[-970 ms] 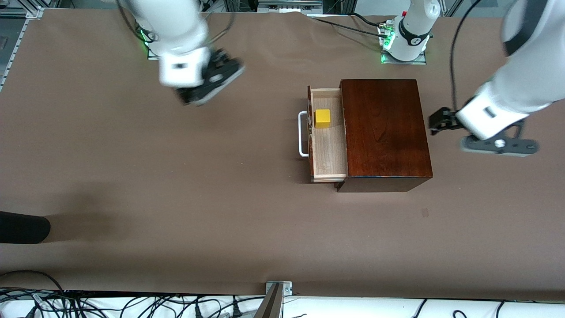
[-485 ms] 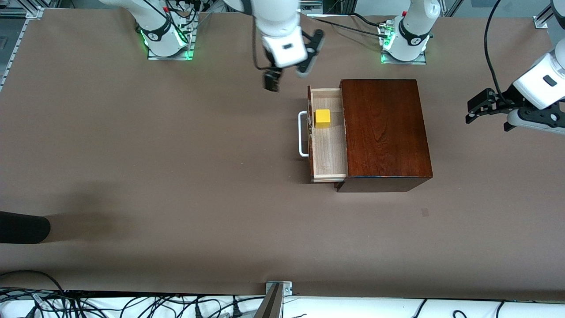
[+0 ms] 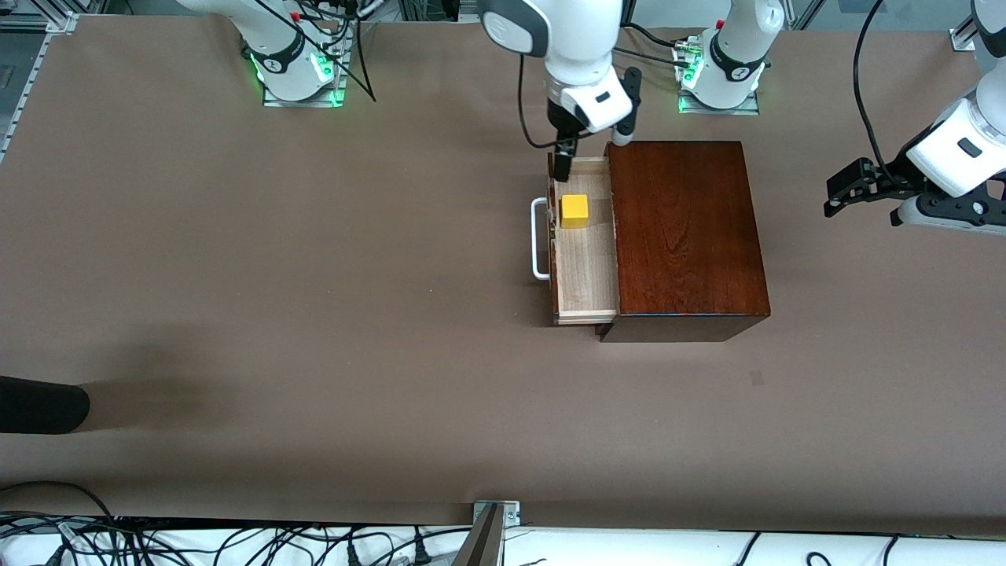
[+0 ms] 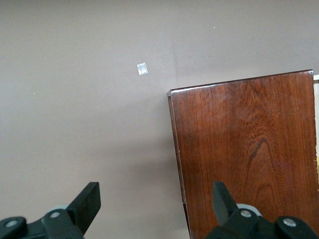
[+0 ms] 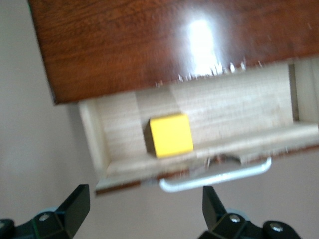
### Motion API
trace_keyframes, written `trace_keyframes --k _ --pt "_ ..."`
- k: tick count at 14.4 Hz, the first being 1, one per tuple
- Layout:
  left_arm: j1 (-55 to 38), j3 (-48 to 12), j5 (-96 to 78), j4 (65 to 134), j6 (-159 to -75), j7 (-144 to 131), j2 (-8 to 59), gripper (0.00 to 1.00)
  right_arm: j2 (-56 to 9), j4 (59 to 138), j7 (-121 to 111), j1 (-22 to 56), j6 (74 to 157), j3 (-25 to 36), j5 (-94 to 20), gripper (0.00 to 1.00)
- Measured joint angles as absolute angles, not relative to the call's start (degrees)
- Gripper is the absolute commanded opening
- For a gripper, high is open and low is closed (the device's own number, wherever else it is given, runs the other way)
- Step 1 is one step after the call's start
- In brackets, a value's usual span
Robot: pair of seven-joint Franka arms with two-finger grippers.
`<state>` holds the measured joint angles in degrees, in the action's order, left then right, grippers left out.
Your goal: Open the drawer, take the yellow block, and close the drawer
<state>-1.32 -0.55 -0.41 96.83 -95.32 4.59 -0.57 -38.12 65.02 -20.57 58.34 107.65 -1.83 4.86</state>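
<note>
Drawer pulled out of the dark wooden box, pale inside, white handle on its front. Yellow block sits in the drawer, toward the end farther from the front camera, close to the drawer front. Rest of the drawer looks bare.

Right claw over that same end of the drawer, fingers apart, nothing in them. Left claw over bare bench at the left arm's end, fingers apart, empty, waiting.

Right wrist view shows block and handle between its fingers. Left wrist view shows only the box top and a small pale mark, maybe tape, on the bench.
</note>
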Motion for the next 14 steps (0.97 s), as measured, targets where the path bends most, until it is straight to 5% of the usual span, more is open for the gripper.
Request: trace_keyframes --k 5,14 --pt "-1.32 -0.58 -0.40 96.77 -94.31 4.19 -0.61 1.00 -44.15 64.13 -26.95 58.45 113.19 -1.16 5.37 1.00" --pt "-1.36 -0.93 -0.40 96.28 -93.83 4.00 -0.72 1.00 -45.21 63.85 -27.92 58.38 113.20 -0.83 5.39 1.00"
